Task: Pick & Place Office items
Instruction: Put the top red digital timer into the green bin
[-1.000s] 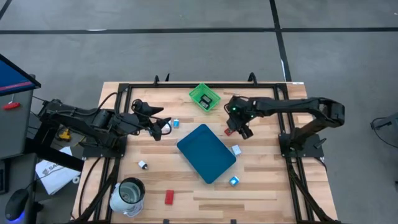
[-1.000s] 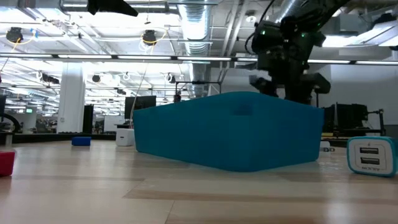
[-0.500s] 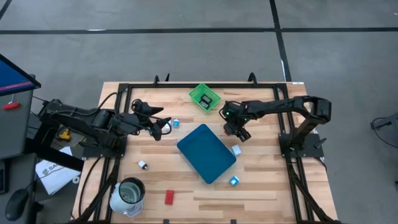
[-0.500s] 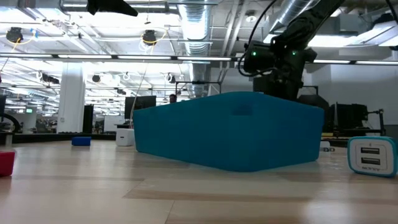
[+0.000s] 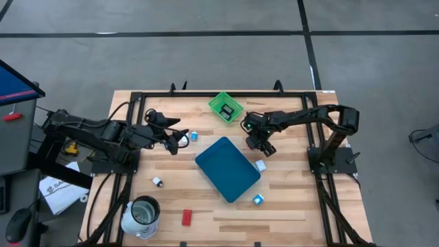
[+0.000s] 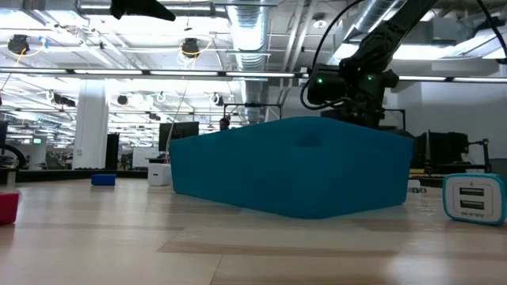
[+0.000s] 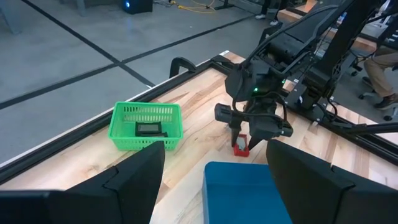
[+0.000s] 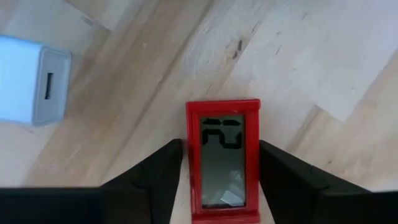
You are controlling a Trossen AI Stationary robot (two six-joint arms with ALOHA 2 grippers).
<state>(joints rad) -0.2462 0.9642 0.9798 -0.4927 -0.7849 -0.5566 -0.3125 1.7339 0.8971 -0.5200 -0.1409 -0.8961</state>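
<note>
Two flat black rectangles lie in the green mesh basket [image 5: 226, 108]; the right claw [image 8: 221, 180] grips a small red rectangle [image 8: 222, 162], the left claw [image 7: 214, 180] gapes empty, and others remain scattered.

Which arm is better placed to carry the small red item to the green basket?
The right arm. Its claw already grips the red item, close to the green basket. The left claw hangs open farther off, holding nothing.
</note>
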